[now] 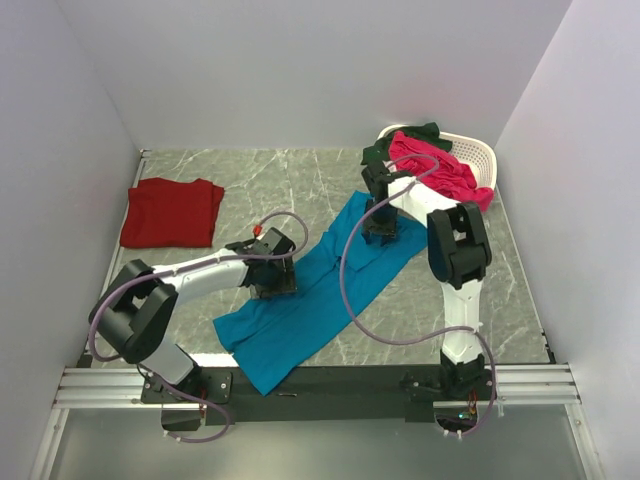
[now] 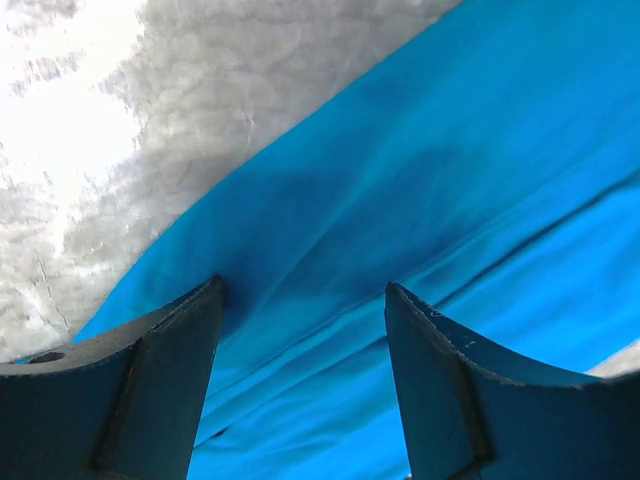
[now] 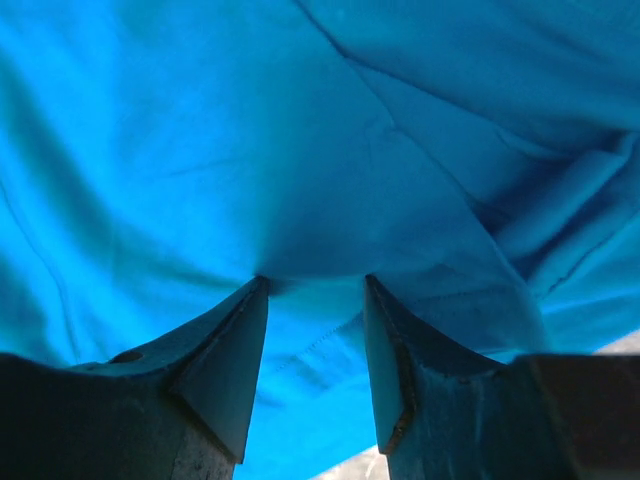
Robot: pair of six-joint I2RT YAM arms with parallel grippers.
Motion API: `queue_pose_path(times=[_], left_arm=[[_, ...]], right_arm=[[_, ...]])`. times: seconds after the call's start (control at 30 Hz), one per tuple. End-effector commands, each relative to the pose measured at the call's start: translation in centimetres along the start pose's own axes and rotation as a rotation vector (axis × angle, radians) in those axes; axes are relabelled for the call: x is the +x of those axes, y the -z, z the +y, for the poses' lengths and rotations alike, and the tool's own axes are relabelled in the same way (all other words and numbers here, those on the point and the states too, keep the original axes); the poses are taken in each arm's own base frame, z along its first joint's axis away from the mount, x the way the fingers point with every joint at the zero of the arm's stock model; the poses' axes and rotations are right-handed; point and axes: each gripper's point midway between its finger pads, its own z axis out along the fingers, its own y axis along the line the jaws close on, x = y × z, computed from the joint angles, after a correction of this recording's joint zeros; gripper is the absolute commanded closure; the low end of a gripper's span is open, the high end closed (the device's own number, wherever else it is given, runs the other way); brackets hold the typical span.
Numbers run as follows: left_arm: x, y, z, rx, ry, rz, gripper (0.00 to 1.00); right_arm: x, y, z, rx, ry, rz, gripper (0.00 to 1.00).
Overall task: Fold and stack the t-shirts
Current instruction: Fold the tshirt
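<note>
A teal-blue t-shirt (image 1: 300,310) lies stretched in a diagonal band across the marble table, from the near edge up toward the right. My left gripper (image 1: 274,285) is down on its left middle part. In the left wrist view that gripper (image 2: 304,284) is open, both tips touching the teal cloth (image 2: 430,180) near its edge. My right gripper (image 1: 380,236) is down on the far right end. It too (image 3: 315,279) is open, tips pressed into the teal cloth (image 3: 250,130), which puckers around them. A dark red t-shirt (image 1: 170,212) lies folded at the far left.
A white slatted basket (image 1: 478,152) stands in the far right corner, holding a bright pink t-shirt (image 1: 435,165) and a dark green one (image 1: 405,138). White walls close in the table on three sides. The teal shirt's near end hangs over the front rail (image 1: 320,380).
</note>
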Motion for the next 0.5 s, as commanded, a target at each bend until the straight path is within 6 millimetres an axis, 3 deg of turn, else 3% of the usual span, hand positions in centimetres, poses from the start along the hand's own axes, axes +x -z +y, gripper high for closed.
queue_pose_path(times=[0.0, 0.23, 0.33, 0.47], left_arm=[[1.7, 0.5, 0.4, 0.016, 0.037, 0.043, 0.29], [4.6, 0.5, 1.8, -0.015, 0.105, 0.146, 0.29], [4.8, 0.9, 1.7, -0.015, 0.125, 0.159, 0.28], [4.7, 1.3, 0.9, 0.001, 0.139, 0.177, 0.28]], right_arm=[[-1.2, -0.5, 1.0, 0.007, -0.01, -0.025, 0.5], [-1.1, -2.5, 3.9, -0.023, 0.027, 0.02, 0.56], [-1.1, -4.0, 5.5, -0.025, 0.051, 0.047, 0.57], [-2.8, -4.3, 8.1, -0.059, 0.063, 0.019, 0.57]])
